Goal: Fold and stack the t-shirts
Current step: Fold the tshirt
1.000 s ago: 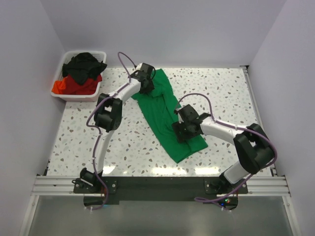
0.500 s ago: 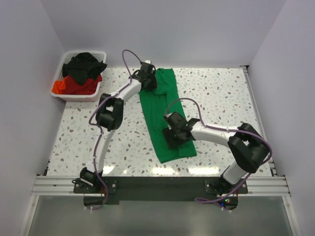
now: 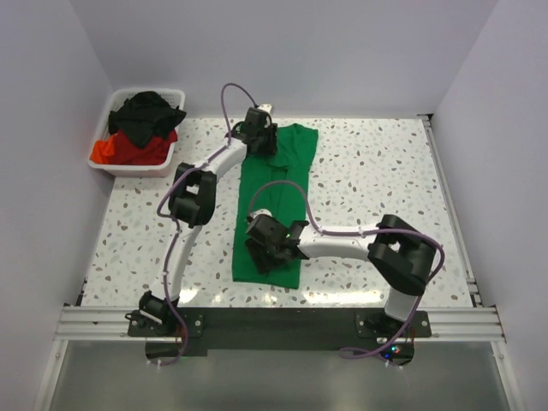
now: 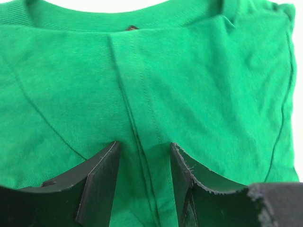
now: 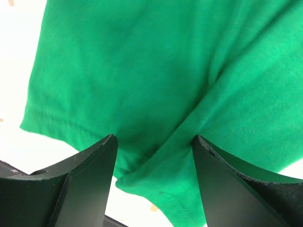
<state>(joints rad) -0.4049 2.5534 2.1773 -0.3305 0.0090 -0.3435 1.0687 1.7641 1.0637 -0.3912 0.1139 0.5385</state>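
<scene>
No text, brand, number or sign can be read in any view. The only label-like thing is a small dark tab (image 4: 132, 27) inside the neckline of the green t-shirt (image 4: 203, 85), toward 12 o'clock in the left wrist view. It is too small to show any lettering.

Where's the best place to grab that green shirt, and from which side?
At its two short ends, collar and hem, from above. The green shirt lies flat as a long narrow strip, so a pinched-up ridge of cloth at each end would keep it taut. The left gripper and right gripper are pressing on it part open instead.
</scene>
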